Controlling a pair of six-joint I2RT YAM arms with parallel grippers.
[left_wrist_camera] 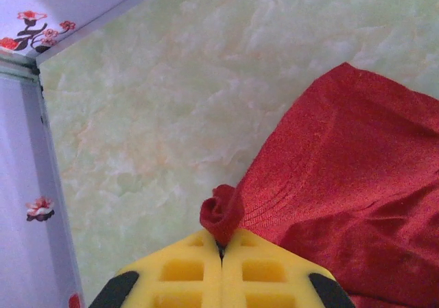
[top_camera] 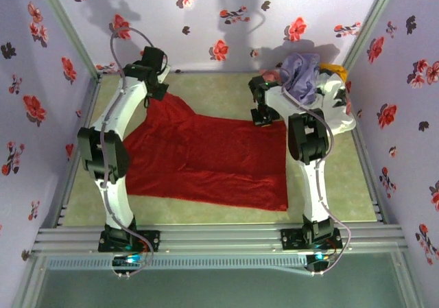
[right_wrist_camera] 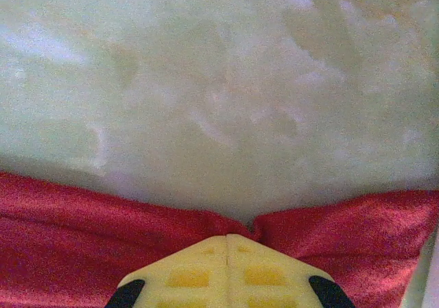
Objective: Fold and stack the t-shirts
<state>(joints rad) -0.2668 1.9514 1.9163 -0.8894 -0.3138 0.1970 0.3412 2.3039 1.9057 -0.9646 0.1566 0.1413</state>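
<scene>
Hands (left_wrist_camera: 221, 243) (right_wrist_camera: 228, 236) tight on red t-shirt (top_camera: 206, 157) edge

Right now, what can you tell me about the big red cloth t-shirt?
The big deep red soft cloth t-shirt lies spread, slightly wrinkled, on the pale green marbled table. The left gripper pinches a bunched bit of its far left edge; the right gripper pinches its far right edge.

No legible words, labels, brands, numbers or signs anywhere. Just printed red and dark flowers (top_camera: 219, 49) on the walls (top_camera: 158, 20), and plain unmarked cloth on the deep red t-shirt (top_camera: 206, 157).
</scene>
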